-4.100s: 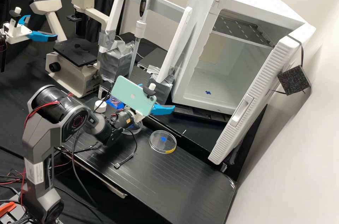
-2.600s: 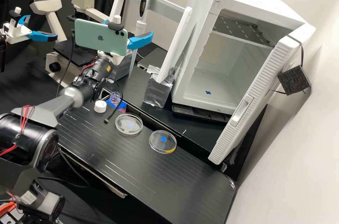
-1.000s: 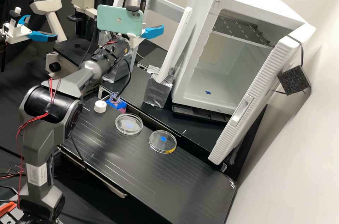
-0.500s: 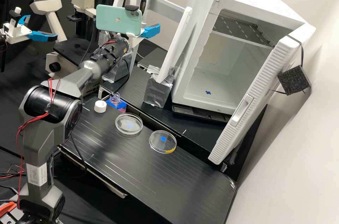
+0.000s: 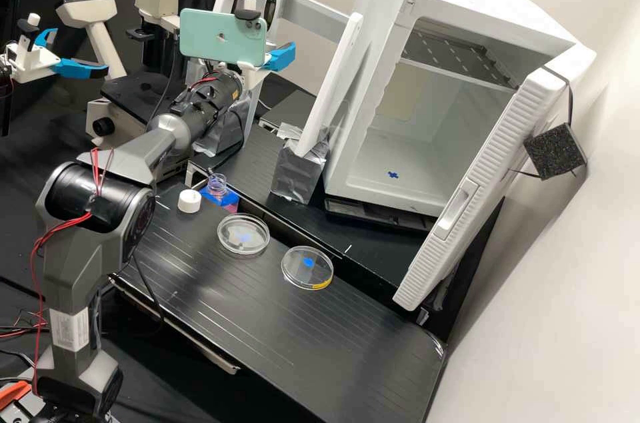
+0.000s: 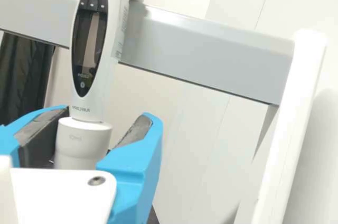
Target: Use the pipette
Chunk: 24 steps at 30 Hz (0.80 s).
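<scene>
Beside the rack's crossbar in the high view is my gripper [image 5: 281, 57], one blue finger showing past the phone mounted on the wrist. The white pipette [image 5: 271, 6], with a red top button, hangs upright on the crossbar; the phone and gripper hide its middle. In the wrist view the gripper [image 6: 108, 114] stands open around the lower body of the pipette [image 6: 84, 138], below its dark display. The left finger lies close against the white collar, while a gap separates the right fingertip from the pipette.
The rack [image 5: 320, 13] stands left of the open white incubator [image 5: 427, 136]. On the bench [image 5: 280, 336] are two clear dishes [image 5: 230, 251] [image 5: 288, 279], a white cap [image 5: 189, 200] and an open bottle [image 5: 217, 187]. A microscope [image 5: 100, 10] is behind the arm.
From low over the bench, the arm has risen to the hanging pipette. Over the last second the visible blue finger has drawn inward towards the phone, narrowing the gripper, while the arm barely shifted.
</scene>
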Tool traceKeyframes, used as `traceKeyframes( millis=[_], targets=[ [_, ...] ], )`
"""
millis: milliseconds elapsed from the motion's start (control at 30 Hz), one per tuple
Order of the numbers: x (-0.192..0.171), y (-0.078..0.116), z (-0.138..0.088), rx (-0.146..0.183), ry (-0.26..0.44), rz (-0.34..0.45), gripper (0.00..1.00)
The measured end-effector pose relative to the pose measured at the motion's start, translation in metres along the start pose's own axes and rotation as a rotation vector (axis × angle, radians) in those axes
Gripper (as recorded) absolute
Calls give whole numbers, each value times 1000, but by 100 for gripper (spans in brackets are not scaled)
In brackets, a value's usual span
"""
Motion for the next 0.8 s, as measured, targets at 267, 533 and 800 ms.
traceKeyframes(
  millis=[267, 533, 800],
  targets=[
    [-3, -5, -2, -7, 8, -12, 0],
    [-7, -5, -3, -6, 11, -16, 0],
    [-7, -5, -3, -2, 9, -16, 0]
  ],
)
